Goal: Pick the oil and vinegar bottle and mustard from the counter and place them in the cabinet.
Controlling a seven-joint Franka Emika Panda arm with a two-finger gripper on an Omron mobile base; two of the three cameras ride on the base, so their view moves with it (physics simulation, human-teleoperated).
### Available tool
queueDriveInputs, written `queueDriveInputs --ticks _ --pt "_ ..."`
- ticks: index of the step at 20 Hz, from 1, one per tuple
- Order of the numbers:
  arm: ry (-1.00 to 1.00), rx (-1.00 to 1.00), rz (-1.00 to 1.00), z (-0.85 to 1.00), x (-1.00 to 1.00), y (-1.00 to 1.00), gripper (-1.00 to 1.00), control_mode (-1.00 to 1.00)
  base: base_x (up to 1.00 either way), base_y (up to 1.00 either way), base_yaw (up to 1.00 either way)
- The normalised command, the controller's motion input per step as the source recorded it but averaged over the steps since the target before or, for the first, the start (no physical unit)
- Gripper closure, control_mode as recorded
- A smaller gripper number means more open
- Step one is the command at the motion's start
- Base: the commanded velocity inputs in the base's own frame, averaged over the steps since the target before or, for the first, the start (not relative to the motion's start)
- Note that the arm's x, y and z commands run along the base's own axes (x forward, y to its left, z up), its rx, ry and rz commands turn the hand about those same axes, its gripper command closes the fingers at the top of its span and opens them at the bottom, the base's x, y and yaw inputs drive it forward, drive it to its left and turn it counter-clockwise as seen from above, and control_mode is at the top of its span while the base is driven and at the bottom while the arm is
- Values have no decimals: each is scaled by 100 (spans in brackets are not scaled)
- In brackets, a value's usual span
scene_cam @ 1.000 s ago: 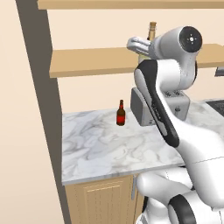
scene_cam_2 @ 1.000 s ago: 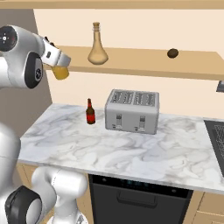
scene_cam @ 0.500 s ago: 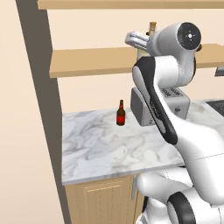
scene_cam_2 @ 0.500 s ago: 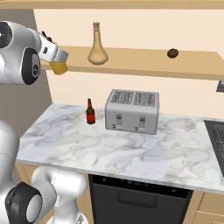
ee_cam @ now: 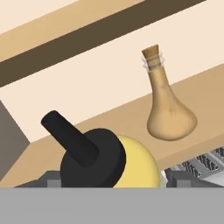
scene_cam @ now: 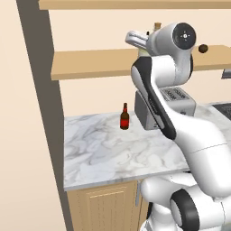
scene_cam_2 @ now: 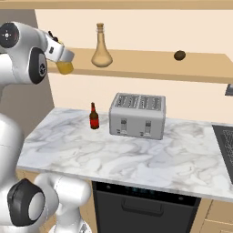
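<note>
Marble counter (scene_cam: pixel 113 155) below, with a small dark red bottle (scene_cam: pixel 124 117) upright near its back edge. Just right of it, a toaster (scene_cam: pixel 173 101), partly hidden behind the white arm (scene_cam: pixel 160 85). Arm raised to the cabinet (scene_cam: pixel 90 63) shelf, wrist end at shelf height; gripper hidden, state unclear. Cork top of the flask (scene_cam: pixel 157 26) peeking above the arm. Small dark round object (scene_cam: pixel 203 48) on the shelf at right. Dark grey upright panel (scene_cam: pixel 43 113) at left.

Kitchen: marble counter (scene_cam_2: pixel 136 159), toaster (scene_cam_2: pixel 138 115), wood shelves (scene_cam_2: pixel 150 63), likely oven (scene_cam_2: pixel 141 209) below.
</note>
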Motion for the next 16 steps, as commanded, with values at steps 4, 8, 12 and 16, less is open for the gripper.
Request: queueDriveInputs --ticks 4,8,12,16 --pt "-1 0 -2 0 29 1 100 -100 0 0 0" --pt "0 0 -1 0 22 4 100 -100 0 0 0" --pt "0 1 -1 -10 17 7 100 -100 0 0 0" --pt "0 1 -1 -10 16 7 100 -100 0 0 0"
